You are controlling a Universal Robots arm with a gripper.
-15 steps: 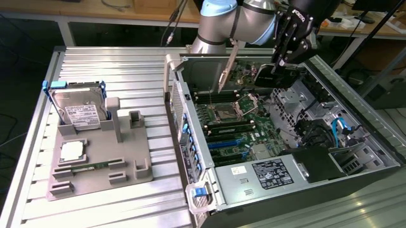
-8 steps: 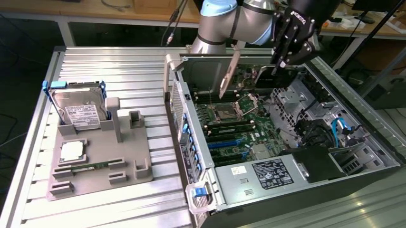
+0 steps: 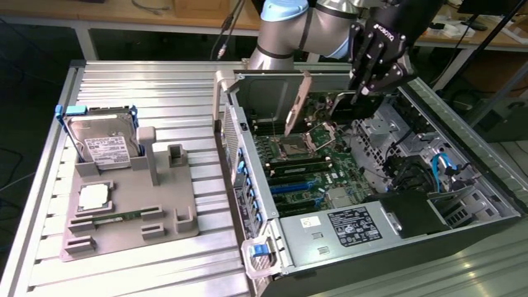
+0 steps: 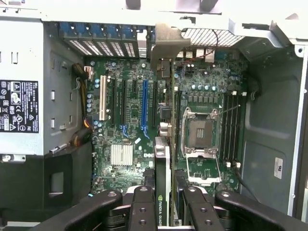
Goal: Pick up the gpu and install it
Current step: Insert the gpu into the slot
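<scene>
The gpu (image 3: 297, 102) (image 4: 162, 168) stood on edge inside the open computer case (image 3: 462, 142), over the motherboard (image 4: 130, 120) beside the processor socket (image 4: 199, 132), with its metal bracket (image 4: 168, 43) toward the slotted rear wall. My gripper (image 3: 370, 86) (image 4: 166, 204) was clamped on the card's near end.

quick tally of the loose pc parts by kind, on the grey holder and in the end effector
hard drive: 1
processor chip: 1
memory stick: 1
gpu: 1
total: 4
</scene>
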